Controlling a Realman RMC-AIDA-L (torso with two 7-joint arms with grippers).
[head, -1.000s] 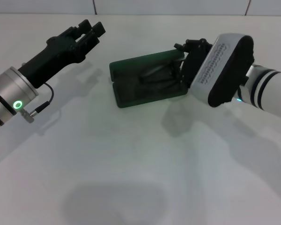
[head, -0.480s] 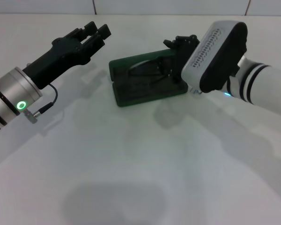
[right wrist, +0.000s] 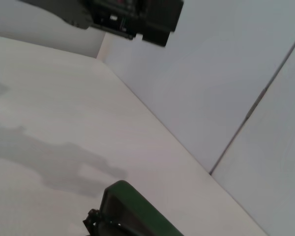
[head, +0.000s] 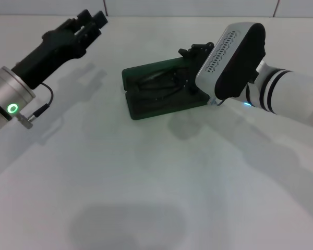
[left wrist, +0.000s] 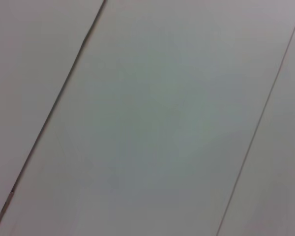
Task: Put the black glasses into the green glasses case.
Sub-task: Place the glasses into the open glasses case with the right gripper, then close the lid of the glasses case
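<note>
glasses: the black glasses (head: pixel 161 86) lie inside the green glasses case (head: pixel 161 94), on the dark lining. they look a bit crooked, and i think they are in, but i cannot be sure they lie flat.

case: it sits open on the white table (head: pixel 146 182), toward the far edge and near the middle of that edge. one half stands up at the far side and the other lies flat.

my right gripper (head: pixel 190 67): it hangs over the right end of the case, right at the glasses. my big white wrist hides most of it, so i cannot tell if my fingers are spread or pinching the frame.

my left gripper (head: pixel 88 23): it is up near the far left corner of the table, well apart from the case. its fingers are part open with nothing between them.

done so far: the glasses seem to be in the case.

left to do: i think i must let go if i am holding on, lift my right hand away, and maybe shut the lid.

head view only: it shows the whole case, the glasses and both arms.

right wrist view only: it shows one rounded end of the case (right wrist: pixel 132 211) up close, and my left gripper (right wrist: pixel 132 17) far off by the wall. no glasses show there.

left wrist view only: just plain pale wall panels.
</note>
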